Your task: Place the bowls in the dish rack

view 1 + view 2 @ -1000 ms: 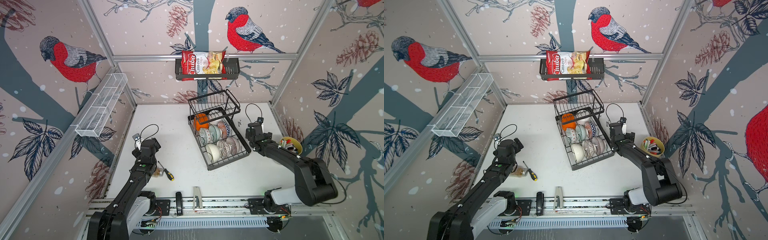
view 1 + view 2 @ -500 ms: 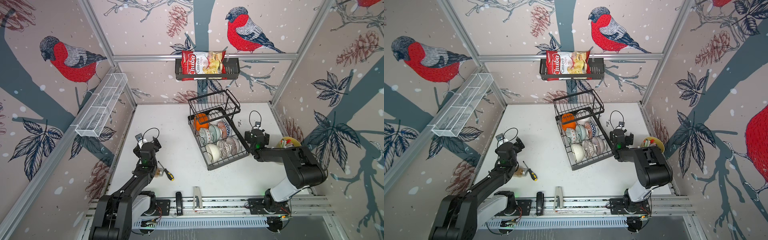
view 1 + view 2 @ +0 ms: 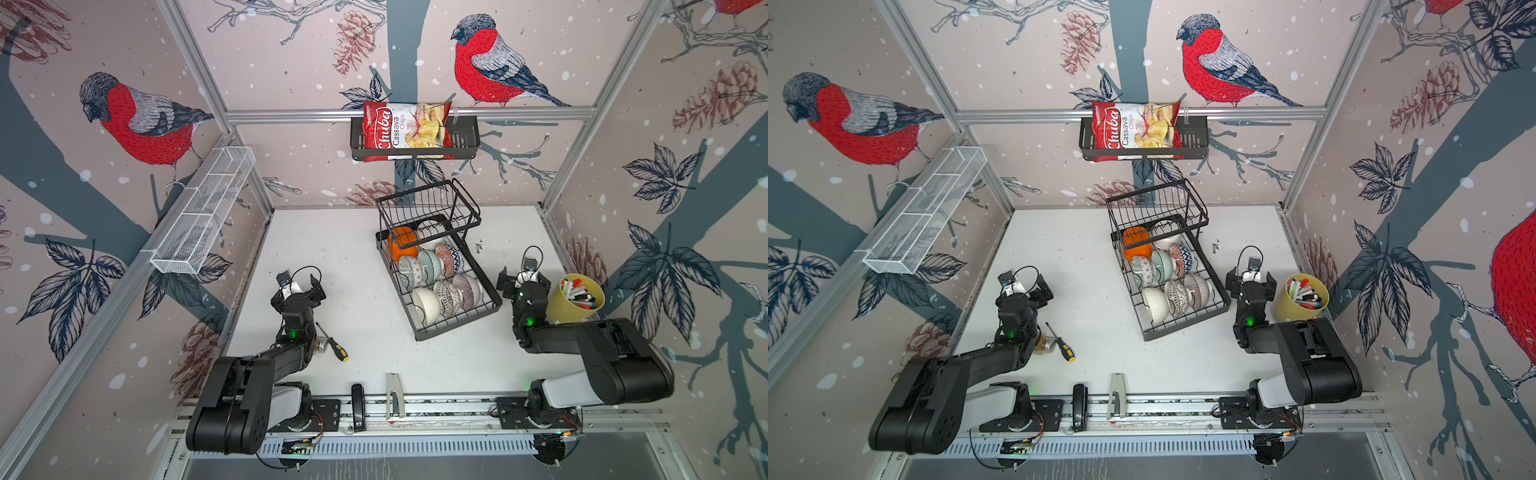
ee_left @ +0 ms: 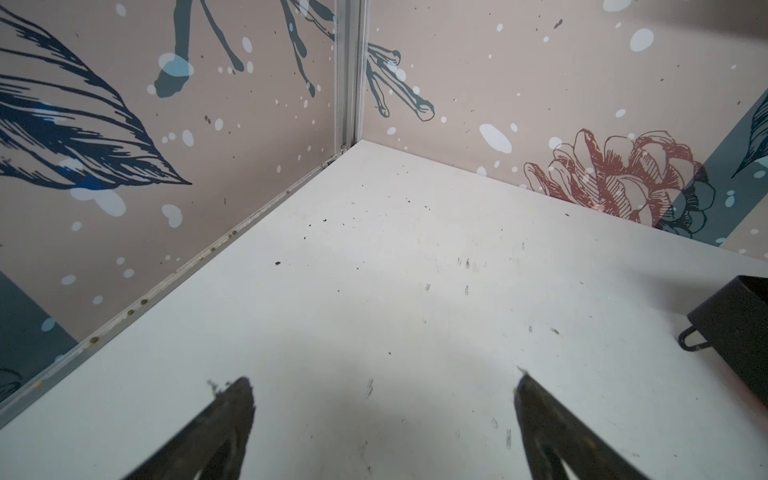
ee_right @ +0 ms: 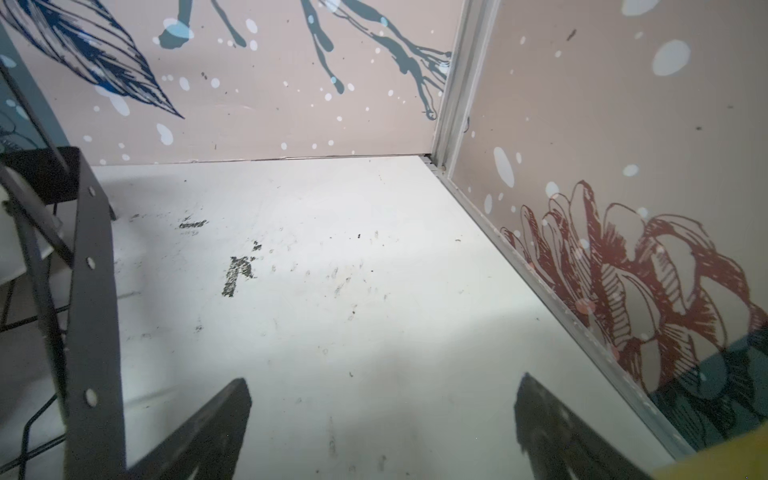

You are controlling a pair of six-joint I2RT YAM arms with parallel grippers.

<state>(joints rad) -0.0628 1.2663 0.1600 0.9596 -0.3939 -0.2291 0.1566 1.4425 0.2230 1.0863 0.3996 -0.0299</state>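
The black wire dish rack (image 3: 461,322) (image 3: 1187,323) stands on the white table right of centre, its raised basket tier at the back. Several bowls stand on edge in its lower tray: an orange bowl (image 3: 402,245), a white bowl (image 3: 428,301) and patterned ones (image 3: 451,293). My left gripper (image 3: 297,291) (image 4: 382,378) is open and empty above bare table, well left of the rack, whose corner (image 4: 739,324) shows in the left wrist view. My right gripper (image 3: 523,282) (image 5: 383,381) is open and empty just right of the rack frame (image 5: 91,270).
A yellow cup of markers (image 3: 575,297) stands right beside my right gripper. A screwdriver (image 3: 332,343) and a small jar (image 3: 320,345) lie by my left arm. A stapler (image 3: 357,401) and a metal tool (image 3: 392,395) lie at the front. A wall basket with a chips bag (image 3: 409,133) and a white mesh shelf (image 3: 203,212) hang on the walls.
Both arms have turned their grippers a little, almost in place. My right gripper is still beside the yellow cup. Both grippers stay open and empty.
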